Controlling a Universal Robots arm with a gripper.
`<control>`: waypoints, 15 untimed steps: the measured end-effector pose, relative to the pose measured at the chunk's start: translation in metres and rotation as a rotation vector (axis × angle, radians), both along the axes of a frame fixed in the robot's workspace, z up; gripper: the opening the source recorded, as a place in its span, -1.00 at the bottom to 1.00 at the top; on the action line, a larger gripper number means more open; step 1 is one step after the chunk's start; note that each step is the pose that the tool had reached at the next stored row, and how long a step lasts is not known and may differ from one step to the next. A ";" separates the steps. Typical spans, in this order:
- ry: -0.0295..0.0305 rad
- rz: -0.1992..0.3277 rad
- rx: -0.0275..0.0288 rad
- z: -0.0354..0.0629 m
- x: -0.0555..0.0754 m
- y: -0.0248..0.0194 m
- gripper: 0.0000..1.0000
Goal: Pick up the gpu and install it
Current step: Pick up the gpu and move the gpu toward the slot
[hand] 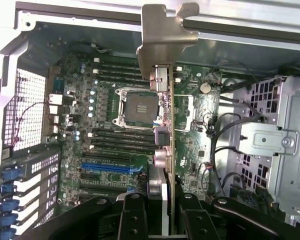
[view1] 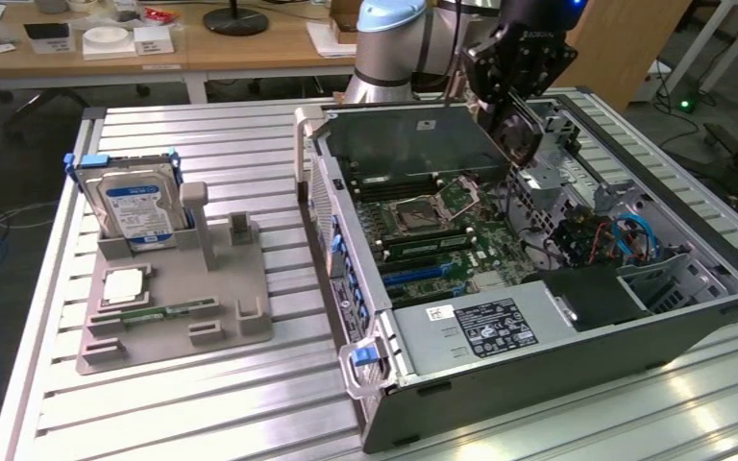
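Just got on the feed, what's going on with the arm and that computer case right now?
The arm's gripper is shut on the gpu, holding it over the open computer case, above the motherboard. The card is not seated in a slot yet. On the exterior view's left, the hard drive stands in the grey holder.

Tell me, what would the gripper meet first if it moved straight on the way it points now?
Probably the motherboard, touched by the gpu that the gripper holds; depth is unclear.
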State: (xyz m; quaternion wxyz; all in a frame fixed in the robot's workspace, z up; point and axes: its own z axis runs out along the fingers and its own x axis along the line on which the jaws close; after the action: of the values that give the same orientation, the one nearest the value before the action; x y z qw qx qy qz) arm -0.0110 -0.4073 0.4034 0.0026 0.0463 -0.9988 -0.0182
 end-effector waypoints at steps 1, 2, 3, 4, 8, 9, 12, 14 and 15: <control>0.0000 0.010 0.0000 0.0000 0.000 0.0000 -0.44; 0.0000 0.021 0.0001 0.0000 0.000 0.0000 -0.44; -0.0001 0.030 0.0001 0.0000 0.000 0.0000 -0.44; 0.0000 0.040 0.0000 0.0000 0.000 0.0000 -0.44; 0.0000 0.077 0.0001 0.0000 0.000 0.0000 -0.44; 0.0000 0.087 0.0002 0.0000 0.000 0.0000 -0.44; 0.0000 0.116 0.0003 0.0000 0.000 0.0000 -0.44; 0.0000 0.133 0.0003 0.0000 0.000 0.0000 -0.44; 0.0000 0.134 0.0003 0.0000 0.000 0.0000 -0.44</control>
State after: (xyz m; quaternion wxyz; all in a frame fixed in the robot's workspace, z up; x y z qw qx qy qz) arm -0.0107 -0.4073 0.4034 0.0038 0.1131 -0.9934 -0.0181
